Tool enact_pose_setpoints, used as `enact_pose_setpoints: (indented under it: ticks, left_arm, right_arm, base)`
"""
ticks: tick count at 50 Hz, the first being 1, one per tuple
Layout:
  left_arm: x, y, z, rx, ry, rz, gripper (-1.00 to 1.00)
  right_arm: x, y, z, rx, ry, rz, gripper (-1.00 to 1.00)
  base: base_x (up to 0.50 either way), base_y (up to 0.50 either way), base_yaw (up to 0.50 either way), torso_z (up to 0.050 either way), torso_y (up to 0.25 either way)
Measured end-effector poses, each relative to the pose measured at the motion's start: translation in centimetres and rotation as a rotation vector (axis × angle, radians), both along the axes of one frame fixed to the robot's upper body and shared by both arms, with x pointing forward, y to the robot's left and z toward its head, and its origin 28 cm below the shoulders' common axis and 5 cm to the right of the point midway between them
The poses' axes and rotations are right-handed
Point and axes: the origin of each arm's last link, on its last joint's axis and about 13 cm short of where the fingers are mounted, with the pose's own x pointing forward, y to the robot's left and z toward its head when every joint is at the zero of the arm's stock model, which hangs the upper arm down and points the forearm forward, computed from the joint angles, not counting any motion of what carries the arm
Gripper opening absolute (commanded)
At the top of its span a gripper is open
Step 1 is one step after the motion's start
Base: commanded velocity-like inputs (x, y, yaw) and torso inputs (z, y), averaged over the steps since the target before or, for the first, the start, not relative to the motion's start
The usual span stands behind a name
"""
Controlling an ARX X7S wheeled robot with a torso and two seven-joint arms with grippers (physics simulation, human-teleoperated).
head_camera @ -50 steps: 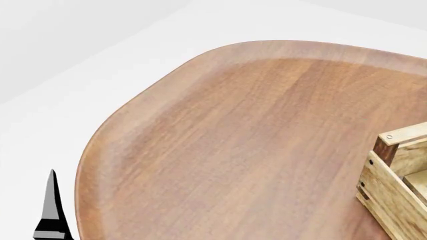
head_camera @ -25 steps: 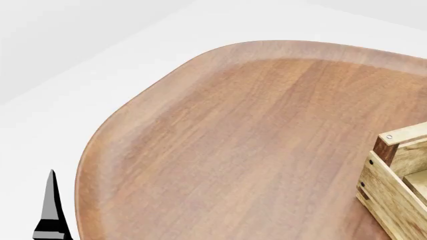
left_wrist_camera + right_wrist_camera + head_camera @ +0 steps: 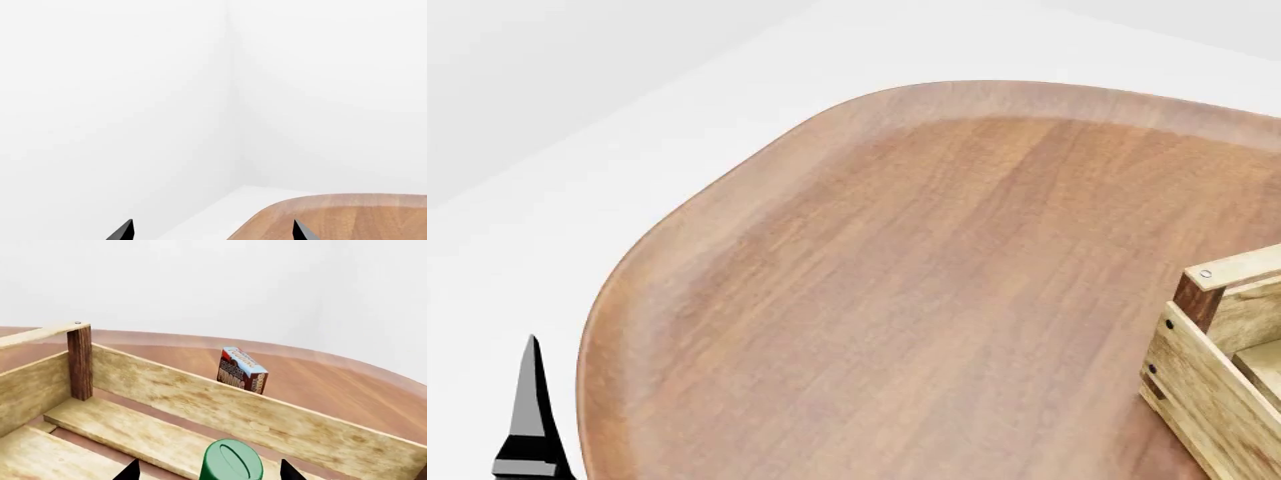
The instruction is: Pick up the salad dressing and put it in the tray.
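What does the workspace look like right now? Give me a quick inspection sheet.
Surface: brown wooden table with rounded edge.
Job's things: light-wood tray at the table's right in the head view; a green cap, likely the salad dressing, sits between the right gripper's fingertips above the tray's slats.
Clutter: a printed box stands on the table beyond the tray's far wall.
Grippers: right gripper around the cap, grip not confirmable; left gripper open, holding nothing, at the table's edge.
Cables: nothing seen.
Surroundings: plain white walls and floor.
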Motion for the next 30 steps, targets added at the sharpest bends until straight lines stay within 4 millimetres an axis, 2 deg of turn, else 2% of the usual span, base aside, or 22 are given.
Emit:
enact_pose_setpoints:
  ticks: [14,30]
  left_arm:
    - [-0.1,0.0,0.0,-0.002,-0.001,-0.001,1.0]
    - [-0.2,0.1,-0.1,-0.013,-0.007,0.005,1.0]
  right_arm:
    - [-1.3,3.0,4.2,-0.133,-0.089,0.127,1.0]
    - [-3.3,8.7,9.1,-0.317,-0.271,0.352,1.0]
  base:
    - [0.0,0.0,0.0,0.0,0.0]
    - [0.0,0.0,0.0,0.0,0.0]
